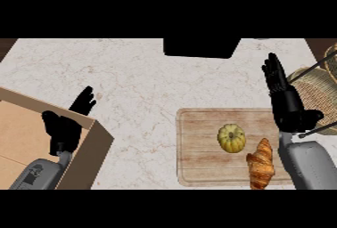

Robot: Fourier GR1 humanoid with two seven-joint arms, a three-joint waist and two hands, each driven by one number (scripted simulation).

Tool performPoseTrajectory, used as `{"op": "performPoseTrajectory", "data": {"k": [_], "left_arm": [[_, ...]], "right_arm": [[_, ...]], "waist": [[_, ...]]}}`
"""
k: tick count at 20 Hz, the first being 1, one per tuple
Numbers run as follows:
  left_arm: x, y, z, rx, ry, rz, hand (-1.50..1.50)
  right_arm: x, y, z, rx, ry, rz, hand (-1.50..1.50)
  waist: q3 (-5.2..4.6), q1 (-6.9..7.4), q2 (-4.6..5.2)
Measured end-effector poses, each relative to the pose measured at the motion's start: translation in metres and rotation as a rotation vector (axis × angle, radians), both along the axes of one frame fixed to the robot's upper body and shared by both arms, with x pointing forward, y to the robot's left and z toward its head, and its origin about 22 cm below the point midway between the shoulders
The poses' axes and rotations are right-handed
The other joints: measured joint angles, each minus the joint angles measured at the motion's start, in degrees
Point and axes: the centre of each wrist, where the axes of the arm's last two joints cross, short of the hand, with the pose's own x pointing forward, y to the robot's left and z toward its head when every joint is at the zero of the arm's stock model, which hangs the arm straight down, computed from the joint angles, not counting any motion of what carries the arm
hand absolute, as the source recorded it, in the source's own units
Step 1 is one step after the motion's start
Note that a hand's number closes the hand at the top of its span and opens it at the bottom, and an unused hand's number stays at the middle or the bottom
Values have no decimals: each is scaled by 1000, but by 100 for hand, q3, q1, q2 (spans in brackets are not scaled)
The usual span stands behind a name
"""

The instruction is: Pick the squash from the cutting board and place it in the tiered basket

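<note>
A: Two hands, we say both holding nothing. Right hand [287, 104] has straight fingers, hovering at the right edge of the pale wooden cutting board [197, 153]. Left hand [66, 127] rests, relaxed, over the tan box [20, 129].

B: Agreed. Round yellow ribbed squash [232, 138] sits mid-board, golden croissant [261, 164] just beside it. We'd come down from the left, clear of the croissant, then lift toward the woven wicker tiered basket [316, 89].

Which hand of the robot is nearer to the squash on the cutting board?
The right hand. It is open, just up and right of the squash. The left hand is far to its left, over a box.
</note>
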Motion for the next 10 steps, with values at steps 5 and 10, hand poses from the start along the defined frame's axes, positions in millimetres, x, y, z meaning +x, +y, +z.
{"op": "performPoseTrajectory", "data": {"k": [5, 10], "left_arm": [[1, -18, 13, 42, -122, 54, 0], [-1, -37, 21, 77, -209, 36, 0]], "right_arm": [[7, -11, 50, 8, 3, -16, 150], [4, -31, 64, 121, 72, -168, -150]], "waist": [[201, -123, -73], [280, -315, -145]]}}
